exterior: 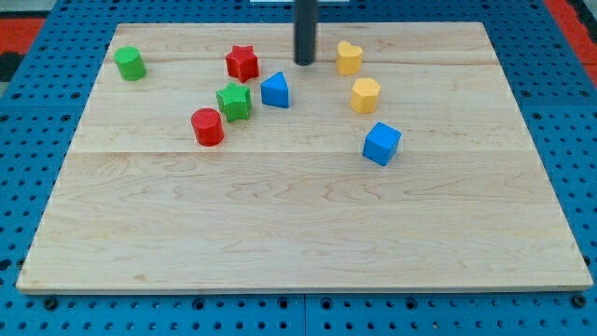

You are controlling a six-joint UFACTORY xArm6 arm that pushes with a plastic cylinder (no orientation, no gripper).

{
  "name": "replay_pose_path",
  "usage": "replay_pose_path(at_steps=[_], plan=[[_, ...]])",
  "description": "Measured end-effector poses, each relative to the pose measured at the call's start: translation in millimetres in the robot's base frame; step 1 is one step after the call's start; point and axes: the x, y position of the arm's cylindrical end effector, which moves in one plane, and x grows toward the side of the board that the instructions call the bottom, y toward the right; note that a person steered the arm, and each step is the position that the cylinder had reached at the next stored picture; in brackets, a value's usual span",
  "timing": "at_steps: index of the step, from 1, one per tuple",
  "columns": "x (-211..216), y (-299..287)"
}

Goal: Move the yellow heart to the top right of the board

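We are risking a glancing push: our tip (304, 62) is standing to the view's left of the heart (349, 57), roughly level with it but apart, so a shove that is meeting the block off-centre could be spinning it or letting it slip past the rod toward the view's top edge, which is lying close behind it. We are also watching the yellow hexagon (365, 94), sitting just below the heart; if we are steering downward at all, the two yellow blocks could be colliding and travelling together. The blue triangle (275, 91) and red star (242, 63) are lying on the tip's other side, so backing away carelessly could be knocking them.

We are carrying no jaws at all, only the bare rod, and it is holding nothing.

The heart is sitting near the board's (298, 233) top edge, right of centre, with open wood stretching from it toward the top right corner. We are judging that a straight rightward push is serving best.
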Motion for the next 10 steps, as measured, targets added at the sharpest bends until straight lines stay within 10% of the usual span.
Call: replay_pose_path(at_steps=[2, 10], plan=[[18, 130], [7, 118]])
